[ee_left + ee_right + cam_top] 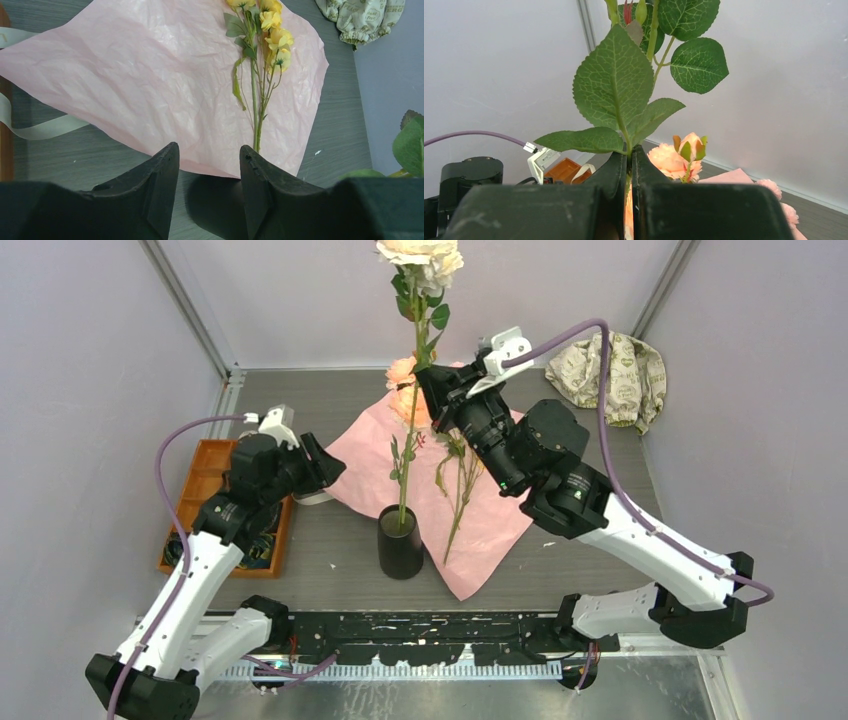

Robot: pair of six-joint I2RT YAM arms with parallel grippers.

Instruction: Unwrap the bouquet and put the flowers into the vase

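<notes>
The black vase (400,542) stands upright at the near edge of the spread pink wrapping paper (490,510). A cream rose (420,254) on a long green stem (409,440) rises from the vase mouth. My right gripper (424,381) is shut on that stem high up, just under its leaves (614,90). Yellow flowers (459,478) lie on the paper (150,75), and pink roses (404,373) rest behind the stem. My left gripper (209,160) hangs open and empty above the paper's left edge, its fingers (167,167) apart.
An orange tray (205,490) sits at the left under my left arm. A beige ribbon (45,130) trails off the paper's left side. A patterned beige cloth (612,375) is bunched in the back right corner. Walls close in the table on three sides.
</notes>
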